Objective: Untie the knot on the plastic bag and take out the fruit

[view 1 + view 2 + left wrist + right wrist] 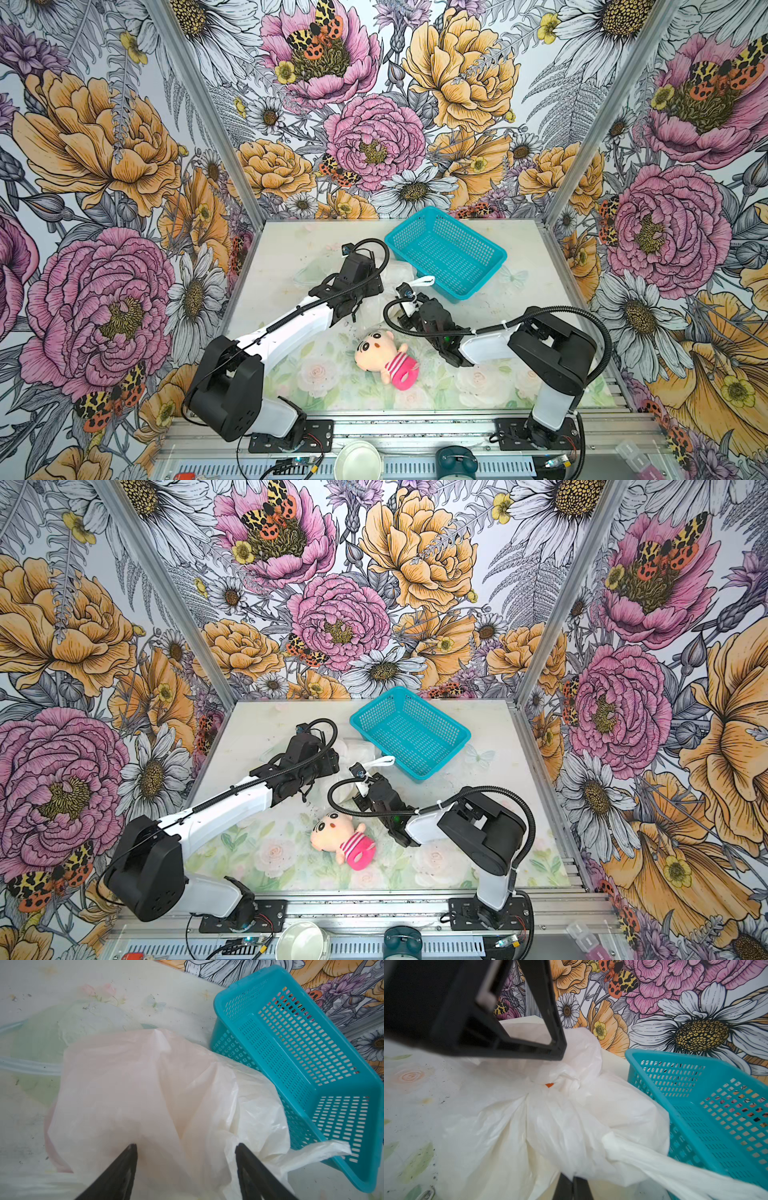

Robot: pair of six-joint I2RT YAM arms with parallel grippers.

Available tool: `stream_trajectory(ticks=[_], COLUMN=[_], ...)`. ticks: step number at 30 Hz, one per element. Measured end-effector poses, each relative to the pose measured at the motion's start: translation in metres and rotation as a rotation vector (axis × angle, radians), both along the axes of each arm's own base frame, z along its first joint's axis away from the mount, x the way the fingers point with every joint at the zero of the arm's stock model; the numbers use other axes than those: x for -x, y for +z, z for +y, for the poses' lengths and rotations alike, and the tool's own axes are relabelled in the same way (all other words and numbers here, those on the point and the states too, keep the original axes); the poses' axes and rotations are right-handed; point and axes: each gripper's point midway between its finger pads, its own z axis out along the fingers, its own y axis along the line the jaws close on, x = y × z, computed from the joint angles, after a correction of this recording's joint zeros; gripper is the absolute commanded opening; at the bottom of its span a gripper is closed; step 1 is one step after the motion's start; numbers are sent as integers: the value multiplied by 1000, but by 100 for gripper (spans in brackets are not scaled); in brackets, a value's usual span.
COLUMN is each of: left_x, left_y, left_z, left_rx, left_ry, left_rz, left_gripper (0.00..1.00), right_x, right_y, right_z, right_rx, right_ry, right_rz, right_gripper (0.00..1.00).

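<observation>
Untying seems the step in hand. The right gripper (572,1183) pinches a handle loop of the plastic bag (571,1126), which lies mid-table against the teal basket (473,230). The left gripper (186,1153) has its jaws apart, straddling bag film. Next it probably must close near the knot (568,1082) and pull. One bag, one knot, one basket and one plush doll (384,353) are visible, and only one orange speck of fruit (549,1084).

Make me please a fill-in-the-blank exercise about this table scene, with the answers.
1. The teal plastic mesh basket is ___ inside.
2. The soft plush doll wears a shirt striped white and ___.
3. The right claw is ___ on the thin white plastic bag.
4. The left claw, over the bag, is ___.
Answers: empty; pink; shut; open.
</observation>
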Motion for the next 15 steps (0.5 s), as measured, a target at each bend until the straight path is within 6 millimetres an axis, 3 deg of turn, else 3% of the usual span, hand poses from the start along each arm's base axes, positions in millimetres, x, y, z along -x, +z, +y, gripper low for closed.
stream_trajectory(ticks=[4, 10, 15], left_x=[-5, -6, 2], left_y=[-10, -8, 6], left_z=[-1, 6, 18], left_rx=[-18, -42, -37], left_ry=[7, 37, 69], left_rz=[23, 12, -26], left_gripper=[0, 0, 0], right_x=[2, 2, 2], right_y=[0, 2, 4], right_z=[1, 0, -1], right_rx=[-2, -10, -21], right_ry=[4, 5, 1], right_rz=[-3, -14, -24], right_gripper=[0, 0, 0])
